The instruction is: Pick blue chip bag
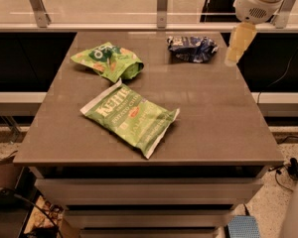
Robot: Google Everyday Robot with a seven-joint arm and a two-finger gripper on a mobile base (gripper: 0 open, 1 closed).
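Observation:
The blue chip bag [192, 48] is a small dark-blue wrinkly foil bag with white markings. It lies at the far right of the table [213, 118]. My gripper [237, 44] hangs from the white arm at the upper right, just right of the bag and over the table's right edge. It is apart from the bag and holds nothing that shows.
A large green bag with white lettering [130, 117] lies in the middle of the table. A green bag with orange patches [108, 61] lies at the far left. A glass railing with metal posts [162, 6] runs behind the table. Drawers sit below the tabletop.

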